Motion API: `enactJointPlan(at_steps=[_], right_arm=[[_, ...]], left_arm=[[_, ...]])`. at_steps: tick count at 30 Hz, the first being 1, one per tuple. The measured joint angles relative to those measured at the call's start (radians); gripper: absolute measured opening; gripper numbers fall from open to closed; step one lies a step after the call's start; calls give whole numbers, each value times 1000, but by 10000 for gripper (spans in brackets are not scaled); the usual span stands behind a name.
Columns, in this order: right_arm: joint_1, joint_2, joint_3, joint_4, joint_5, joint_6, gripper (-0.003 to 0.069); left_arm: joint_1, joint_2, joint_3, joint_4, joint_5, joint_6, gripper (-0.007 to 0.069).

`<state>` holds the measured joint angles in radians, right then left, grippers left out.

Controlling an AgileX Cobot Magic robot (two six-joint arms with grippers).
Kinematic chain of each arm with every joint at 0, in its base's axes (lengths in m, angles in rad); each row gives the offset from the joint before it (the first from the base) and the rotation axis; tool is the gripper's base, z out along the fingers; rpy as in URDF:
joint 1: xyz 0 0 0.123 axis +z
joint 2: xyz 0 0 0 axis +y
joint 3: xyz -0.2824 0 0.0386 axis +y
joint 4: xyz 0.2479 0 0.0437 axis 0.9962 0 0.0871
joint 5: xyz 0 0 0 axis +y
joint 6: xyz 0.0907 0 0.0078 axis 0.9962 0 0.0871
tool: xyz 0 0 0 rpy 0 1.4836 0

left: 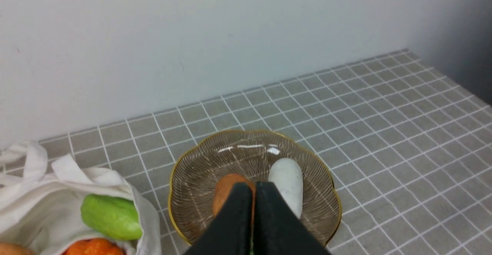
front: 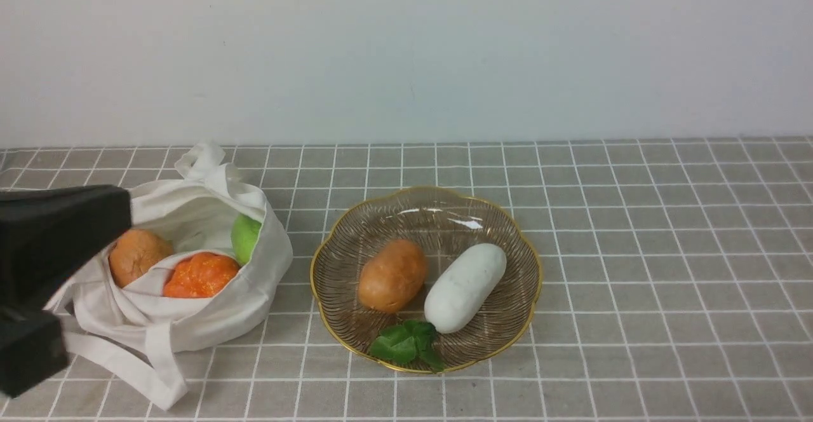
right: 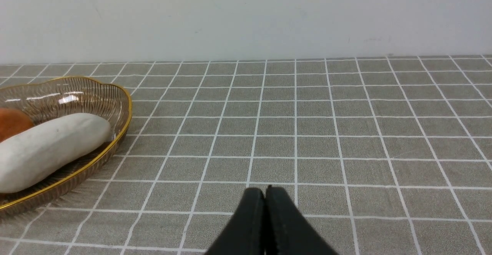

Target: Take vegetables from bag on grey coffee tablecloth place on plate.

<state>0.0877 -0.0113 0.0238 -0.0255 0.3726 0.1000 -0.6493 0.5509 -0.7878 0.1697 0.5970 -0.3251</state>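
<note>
Grippers: I'm seeing both pressed together, pinching nothing, with the left gripper (left: 253,189) pointing toward the plate (front: 533,269) and the right gripper (right: 265,192) hanging over bare tablecloth (front: 635,250). Radish (front: 465,287) and brown potato (front: 392,275) are lying on the plate. Brown lump (front: 136,255), orange one (front: 201,274) and green one (front: 244,236) are sitting in the bag (front: 209,307), just left of the plate.

The left tool (left: 253,186), jaws pressed together, partly hides a brown potato (left: 226,191) lying beside a white radish (left: 289,178) in the gold-rimmed glass plate (left: 198,178). Near the plate on the grey grid tablecloth (left: 384,132), the white bag (left: 46,205) holds a light-green vegetable (left: 111,216) and an orange one (left: 94,247).
</note>
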Motion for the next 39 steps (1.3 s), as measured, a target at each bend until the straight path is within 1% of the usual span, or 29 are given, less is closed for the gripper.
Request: enactJointPlan(at_steps=[7, 14, 17, 19, 20, 22, 25, 27, 28, 29, 33, 34, 37, 39], right_arm=[[0, 0, 0, 0, 0, 0, -15], [0, 0, 0, 0, 0, 0, -15], [0, 0, 0, 0, 0, 0, -15], [0, 0, 0, 0, 0, 0, -15], [0, 0, 0, 0, 0, 0, -15], [0, 0, 0, 0, 0, 0, -15], [0, 0, 0, 0, 0, 0, -15], [0, 0, 0, 0, 0, 0, -15], [0, 0, 0, 0, 0, 0, -15], [0, 0, 0, 0, 0, 0, -15], [0, 0, 0, 0, 0, 0, -15], [0, 0, 0, 0, 0, 0, -15], [0, 0, 0, 0, 0, 0, -15], [0, 0, 0, 0, 0, 0, -15]], left_arm=[[0, -104, 1, 21, -2, 57, -5], [4, -178, 71, 43, -24, 150, -5], [66, -247, 174, -16, -87, 232, -5], [134, -293, 252, -72, -150, 299, -5], [197, -325, 320, -118, -197, 342, -5], [274, -374, 407, -162, -267, 396, -5], [407, -463, 567, -227, -339, 446, -5], [469, -510, 651, -246, -343, 457, -5], [481, -526, 669, -248, -343, 460, -5], [520, -552, 737, -255, -342, 467, -5], [550, -561, 812, -257, -310, 467, -5], [550, -561, 813, -257, -310, 467, -5], [550, -561, 815, -257, -239, 467, -5], [550, -561, 817, -257, -228, 467, -5]])
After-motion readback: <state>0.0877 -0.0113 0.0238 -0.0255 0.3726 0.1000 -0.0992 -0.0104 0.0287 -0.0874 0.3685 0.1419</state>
